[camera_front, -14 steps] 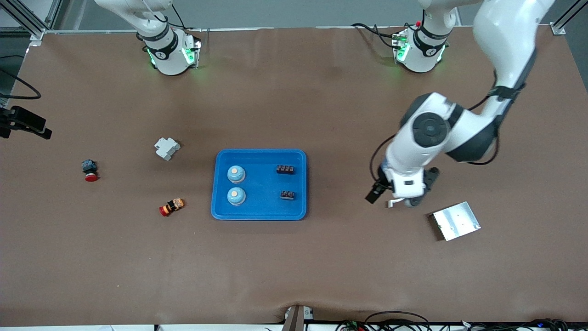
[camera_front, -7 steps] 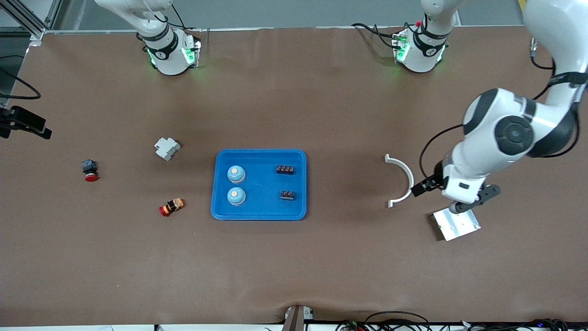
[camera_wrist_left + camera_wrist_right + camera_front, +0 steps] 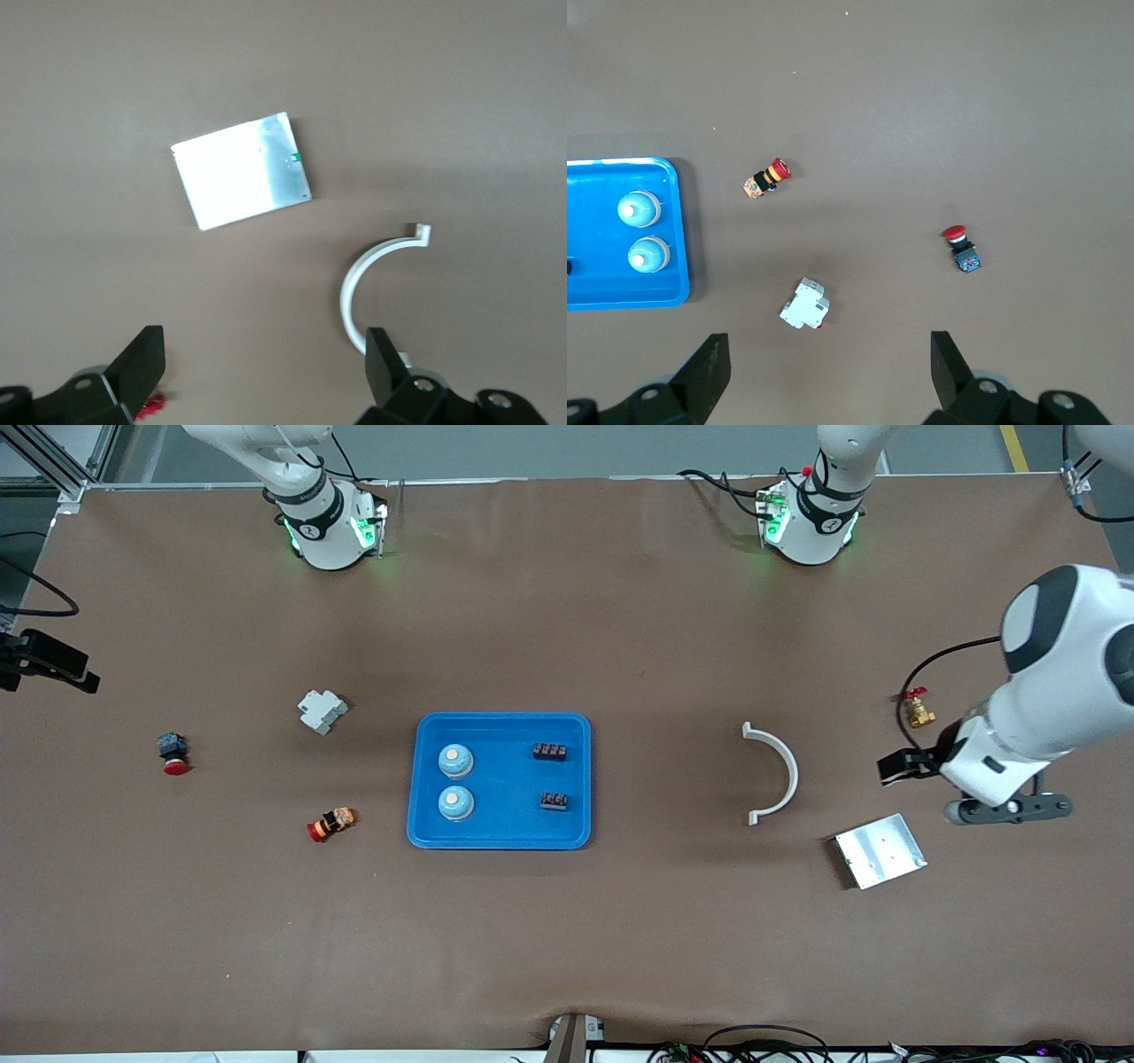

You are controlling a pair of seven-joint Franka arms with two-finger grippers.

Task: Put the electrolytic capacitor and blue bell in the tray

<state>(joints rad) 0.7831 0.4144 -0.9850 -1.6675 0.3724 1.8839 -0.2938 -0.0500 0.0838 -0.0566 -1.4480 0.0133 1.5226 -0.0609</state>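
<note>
Hovering with wide fingers, my left gripper (image 3: 261,376) hangs over the table (image 3: 620,921) near the metal plate (image 3: 879,850); my right gripper (image 3: 828,376), also wide, waits high. The tray (image 3: 500,837) looks filled, so I should stay clear.

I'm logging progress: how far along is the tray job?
Looks done: two blue bells and two dark parts already lie in the tray. In hand: nothing; the left gripper is open over bare table near the metal plate, and the right gripper is open too. Left: nothing obvious.
</note>
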